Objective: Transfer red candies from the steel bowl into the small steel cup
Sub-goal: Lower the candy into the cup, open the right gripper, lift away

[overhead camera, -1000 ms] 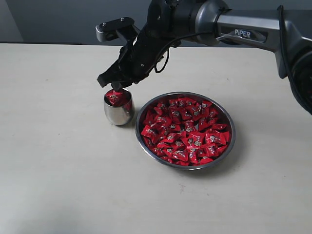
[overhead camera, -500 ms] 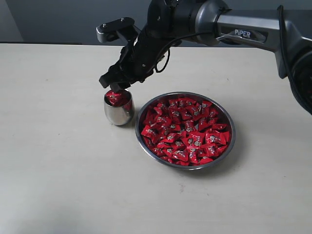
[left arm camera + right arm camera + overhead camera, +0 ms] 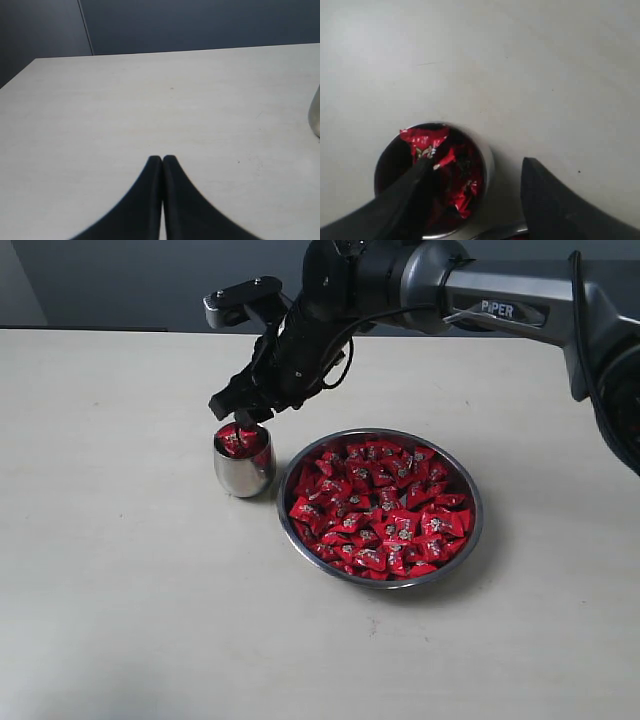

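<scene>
Wrist views show right fingers [image 3: 555, 205] spread over small steel cup [image 3: 488, 164], left fingers [image 3: 145, 200] together.

Left wrist view: small steel cup [image 3: 315, 116] cut off at edge.

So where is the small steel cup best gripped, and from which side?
Grip the small steel cup across its rounded sides, probably from the side away from the steel bowl, which stands close; red candies fill the cup's mouth, so not inside the rim.
</scene>
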Motion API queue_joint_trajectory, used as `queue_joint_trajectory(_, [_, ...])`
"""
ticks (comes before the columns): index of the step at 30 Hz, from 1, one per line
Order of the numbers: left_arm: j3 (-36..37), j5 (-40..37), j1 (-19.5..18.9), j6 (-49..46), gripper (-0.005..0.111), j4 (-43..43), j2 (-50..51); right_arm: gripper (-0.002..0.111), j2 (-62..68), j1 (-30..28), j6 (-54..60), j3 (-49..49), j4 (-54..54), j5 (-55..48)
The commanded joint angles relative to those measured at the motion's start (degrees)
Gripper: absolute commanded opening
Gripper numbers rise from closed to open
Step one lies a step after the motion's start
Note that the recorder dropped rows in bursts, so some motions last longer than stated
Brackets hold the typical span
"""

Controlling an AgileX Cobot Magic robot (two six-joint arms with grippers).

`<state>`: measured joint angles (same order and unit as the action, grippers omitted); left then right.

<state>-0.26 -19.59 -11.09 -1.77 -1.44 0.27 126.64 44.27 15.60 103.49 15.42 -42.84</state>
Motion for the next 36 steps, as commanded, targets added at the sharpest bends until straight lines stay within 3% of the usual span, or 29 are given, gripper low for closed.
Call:
queue_joint_trajectory(1, [0.3,0.4,0.4,0.1,0.0,-0.1,-0.3,0.051,0.4,-0.2,-1.0,0.4,-1.2,-0.5])
queue_joint_trajectory(11, [0.3,0.4,0.4,0.1,0.0,-0.1,-0.3,0.051,0.9,-0.2,-1.1,0.4,4.0,0.1])
queue_joint_trajectory(18, [0.3,0.4,0.4,0.1,0.0,-0.1,-0.3,0.051,0.6,-0.2,-0.4,0.8,-0.4,2.4])
queue_joint_trajectory(36, [0.3,0.4,0.4,0.1,0.0,-0.1,-0.3,0.051,2.1,-1.0,-2.1,0.8,0.2,-0.1])
